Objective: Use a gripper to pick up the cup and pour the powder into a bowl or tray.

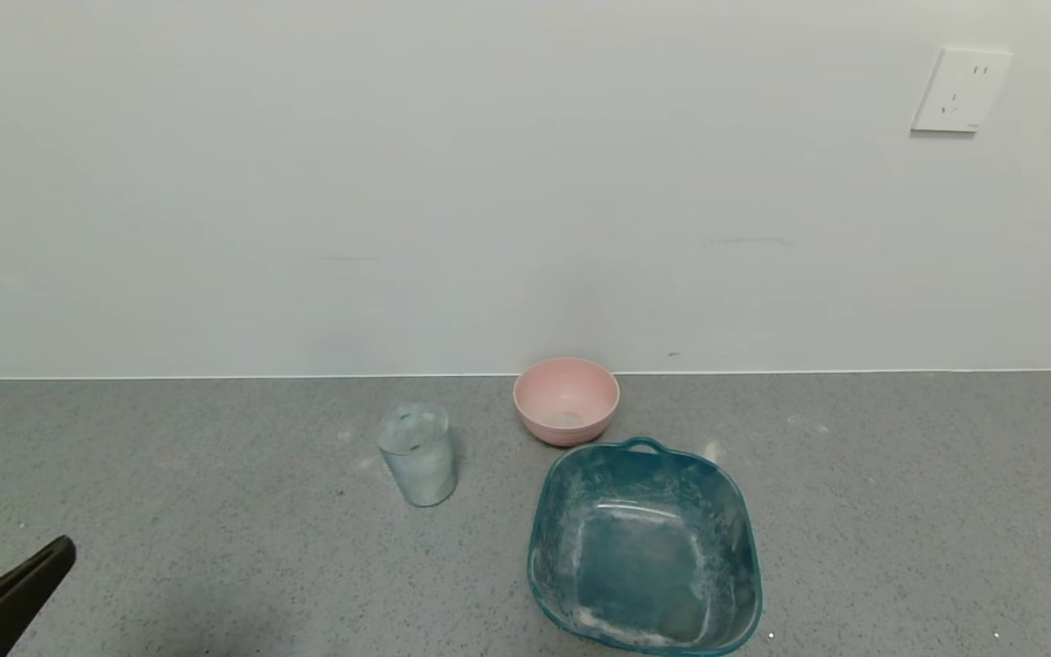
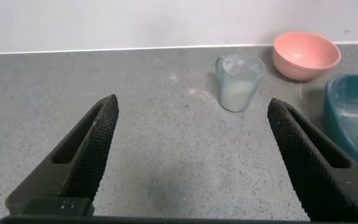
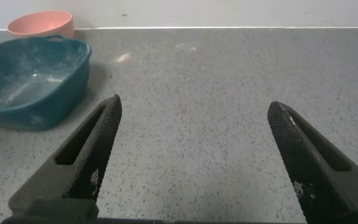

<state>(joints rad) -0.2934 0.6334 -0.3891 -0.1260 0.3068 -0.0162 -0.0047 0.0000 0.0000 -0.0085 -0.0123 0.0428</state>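
The pale-blue ribbed cup (image 1: 418, 453) stands upright on the grey counter, left of the pink bowl (image 1: 567, 399) near the wall. Whitish powder (image 2: 236, 93) shows faintly inside the cup (image 2: 238, 82). My left gripper (image 2: 192, 102) is open and empty, high over the counter at the front left, with the cup well ahead of it and apart from it. Only one of its fingers (image 1: 15, 593) shows in the head view. My right gripper (image 3: 194, 104) is open and empty over bare counter to the right of the tub, and it is out of the head view.
A larger teal squarish tub (image 1: 644, 547) dusted with white powder sits in front of the pink bowl; it also shows in the right wrist view (image 3: 30, 81). The white wall (image 1: 525, 182) runs close behind the bowl. A few powder smears lie on the counter (image 1: 170, 474).
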